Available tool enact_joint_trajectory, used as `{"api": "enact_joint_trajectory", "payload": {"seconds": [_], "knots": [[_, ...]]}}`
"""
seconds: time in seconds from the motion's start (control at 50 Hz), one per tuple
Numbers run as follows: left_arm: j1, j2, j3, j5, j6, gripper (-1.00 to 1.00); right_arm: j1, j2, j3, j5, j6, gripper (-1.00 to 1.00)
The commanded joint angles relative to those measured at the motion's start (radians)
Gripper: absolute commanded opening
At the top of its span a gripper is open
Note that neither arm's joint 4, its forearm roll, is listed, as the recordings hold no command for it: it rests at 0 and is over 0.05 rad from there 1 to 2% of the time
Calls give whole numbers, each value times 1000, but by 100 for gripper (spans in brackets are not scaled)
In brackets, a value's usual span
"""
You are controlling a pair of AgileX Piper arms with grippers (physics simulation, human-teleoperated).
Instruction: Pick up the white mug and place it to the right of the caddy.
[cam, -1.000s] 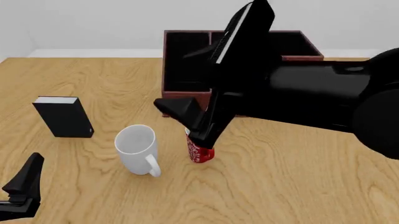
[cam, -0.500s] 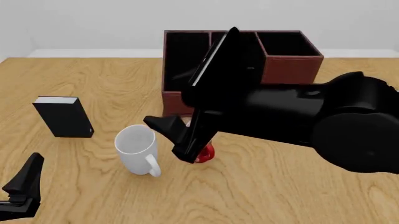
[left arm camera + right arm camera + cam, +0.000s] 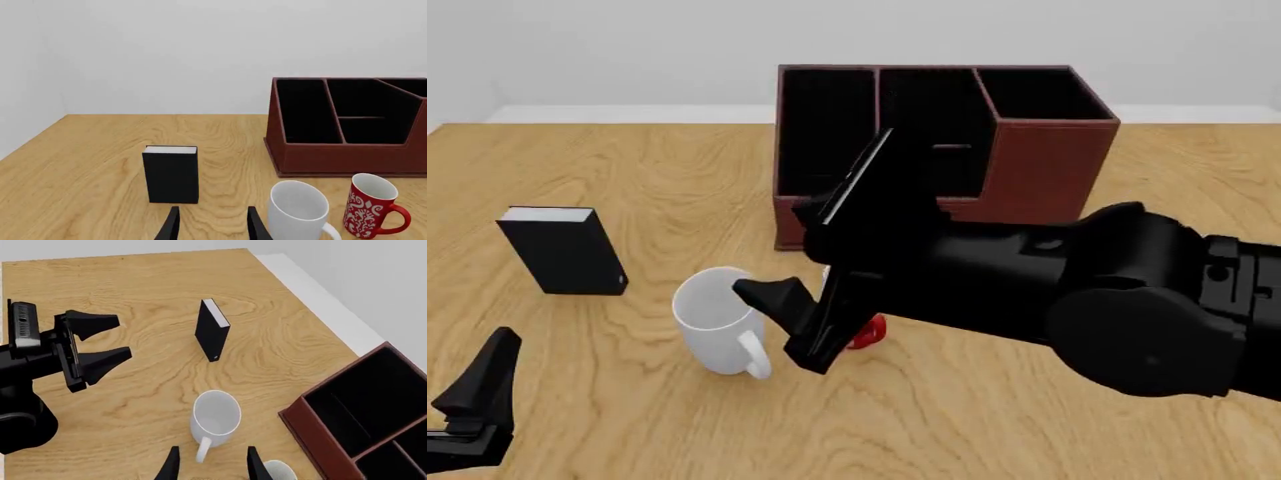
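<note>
White mug (image 3: 721, 322) stands upright on the tabletop (image 3: 1028, 420), near-left of the caddy (image 3: 1034, 135) and apart from it, handle pointing toward the near side. Red mug (image 3: 868, 330) with white pattern sits just right of the white mug, mostly hidden by the right arm in the front view; the left wrist view shows both mugs side by side, not touching, red mug (image 3: 369, 205) right of white mug (image 3: 298, 208). Caddy is at the far center, reddish-brown, four black-lined compartments, open top. Black box (image 3: 561, 250) with white top stands upright at the left, well apart from the mugs.

Right end effector (image 3: 777, 325) hangs over the white mug's right side, fingers spread and released, nothing between them. In the right wrist view the fingertips (image 3: 171, 467) straddle the mug's handle area from above, with the white mug (image 3: 215, 418) just ahead of them; contact cannot be told. Right arm crosses in front of the caddy's near wall.

Left end effector (image 3: 481, 400) sits low at the near-left corner, well apart from everything; its fingers (image 3: 170, 227) are parted and released, gripping nothing, with the black box (image 3: 171, 173) ahead of them.
</note>
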Motion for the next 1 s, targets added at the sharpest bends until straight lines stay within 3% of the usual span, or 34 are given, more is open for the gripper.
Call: {"api": "enact_joint_trajectory", "payload": {"seconds": [0.02,0.44,1.0], "knots": [[0,0,0,0,0,100,5,24,11,-26,24,100],[0,0,0,0,0,100,16,90,17,-60,28,100],[0,0,0,0,0,100,5,165,55,-132,76,100]]}}
